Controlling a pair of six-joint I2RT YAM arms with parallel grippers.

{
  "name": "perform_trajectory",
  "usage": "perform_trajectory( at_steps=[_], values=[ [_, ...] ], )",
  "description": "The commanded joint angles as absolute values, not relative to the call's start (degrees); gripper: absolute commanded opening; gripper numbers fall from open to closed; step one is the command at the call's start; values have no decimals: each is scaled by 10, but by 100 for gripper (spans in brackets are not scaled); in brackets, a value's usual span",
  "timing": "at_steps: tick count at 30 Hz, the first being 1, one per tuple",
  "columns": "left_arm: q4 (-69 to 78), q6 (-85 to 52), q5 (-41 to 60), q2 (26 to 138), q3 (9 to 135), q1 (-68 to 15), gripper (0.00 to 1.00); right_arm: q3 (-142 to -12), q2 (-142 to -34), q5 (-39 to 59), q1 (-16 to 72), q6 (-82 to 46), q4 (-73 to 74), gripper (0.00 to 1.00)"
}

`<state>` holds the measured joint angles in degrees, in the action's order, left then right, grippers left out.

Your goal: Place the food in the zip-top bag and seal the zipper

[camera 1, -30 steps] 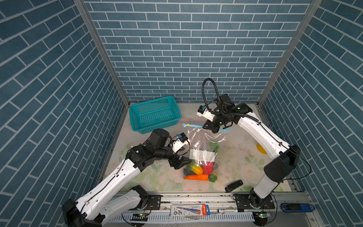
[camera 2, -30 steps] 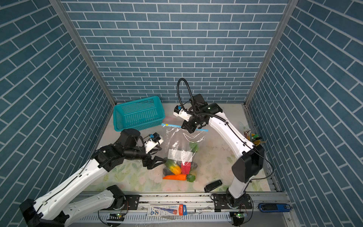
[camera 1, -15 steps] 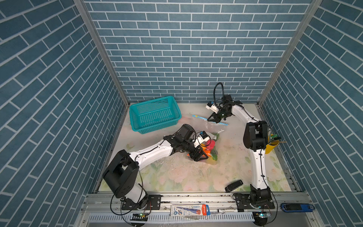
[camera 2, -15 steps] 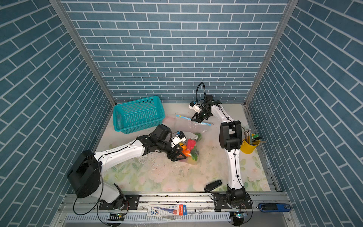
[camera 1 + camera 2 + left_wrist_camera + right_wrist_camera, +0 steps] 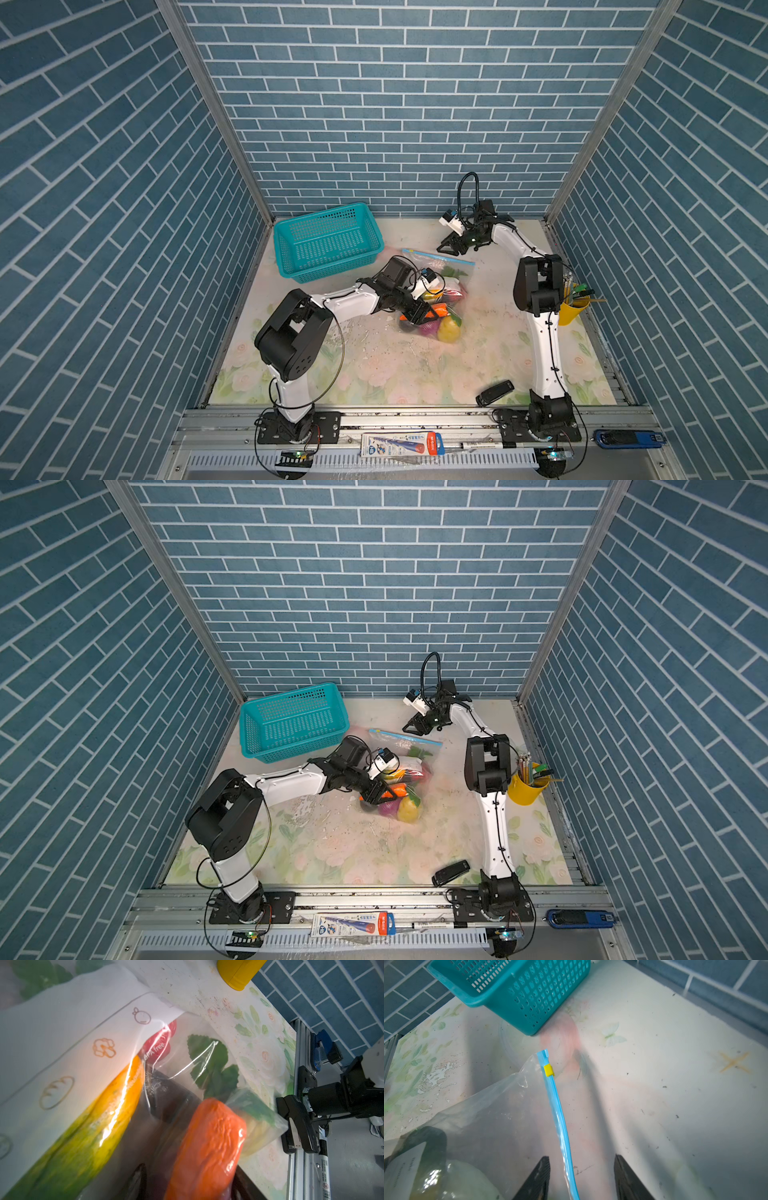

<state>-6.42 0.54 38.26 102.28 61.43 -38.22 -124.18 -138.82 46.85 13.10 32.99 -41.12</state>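
The zip-top bag lies mid-table with the food inside. Through the film I see an orange carrot, a red pepper, a dark eggplant, a yellow fruit and a purple onion. My left gripper presses on the bag's filled end, jaws apart on either side of the carrot. The blue zipper runs between the open, untouching jaws of my right gripper. Its yellow slider sits at the end by the basket.
A teal mesh basket stands at the back left, close to the bag's corner. A yellow cup of pencils is at the right edge beside the right arm. A black device lies near the front rail.
The right gripper has opened and let go of the zipper, and the bag has settled further back on the table. The left gripper moved onto the filled end and narrowed its jaws.
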Motion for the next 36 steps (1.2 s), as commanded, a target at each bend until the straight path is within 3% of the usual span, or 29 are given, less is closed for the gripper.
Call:
perform_trajectory(
  at_steps=[1, 6, 11, 14, 17, 21, 24, 27, 32, 36],
  values=[
    [-86, -17, 357, 962, 564, -372, 65, -1227, -1289, 471, 129, 322, -396, 53],
    [-47, -45, 363, 883, 531, -371, 74, -1115, -1159, 391, 133, 243, -337, 55],
    [23, -56, 309, 771, 475, -365, 99, -916, -998, 278, 134, 135, -237, 55],
    [31, -76, 209, 688, 417, -354, 99, -731, -888, 227, 135, 88, -133, 55],
    [21, -79, 20, 610, 362, -359, 99, -564, -800, 170, 141, 52, -28, 55],
    [63, -65, -122, 537, 273, -332, 98, -385, -711, 38, 196, 105, 103, 56],
    [123, -58, -151, 509, 206, -269, 96, -294, -683, -41, 203, 127, 185, 57],
    [160, -110, -54, 558, 216, -153, 99, -228, -685, -83, 164, 101, 283, 57],
    [159, -3, -87, 626, 280, -126, 99, -172, -741, -84, 103, 80, 430, 58],
    [207, 36, -40, 686, 285, -87, 99, -143, -809, -57, 61, 60, 585, 59]
  ],
)
